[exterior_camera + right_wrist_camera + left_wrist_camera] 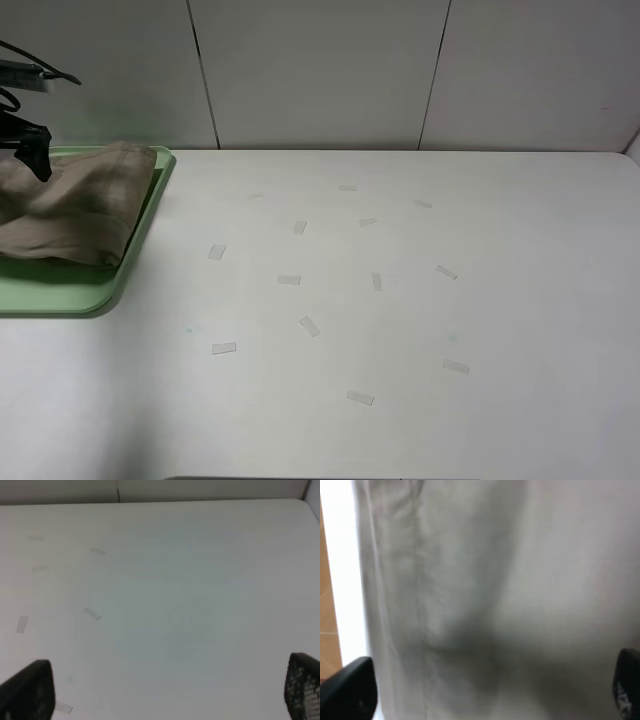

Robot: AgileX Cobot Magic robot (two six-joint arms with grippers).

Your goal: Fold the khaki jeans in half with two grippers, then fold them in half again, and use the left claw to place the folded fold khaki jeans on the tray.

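Note:
The khaki jeans point(75, 205) lie in a folded, rumpled bundle on the pale-green tray point(60, 295) at the table's far left. The left claw point(30, 145) hangs just over the bundle's back left part, half cut off by the picture's edge. In the left wrist view its fingertips point(347, 692) stand far apart, open, and khaki cloth point(495, 580) fills the view beyond them. The right gripper point(165, 690) is open over bare white table and holds nothing. It does not show in the exterior high view.
Several small pale tape strips point(289, 279) are scattered over the white table point(500, 300). A panelled wall runs along the table's back edge. The tray's right rim point(150, 215) borders the open tabletop.

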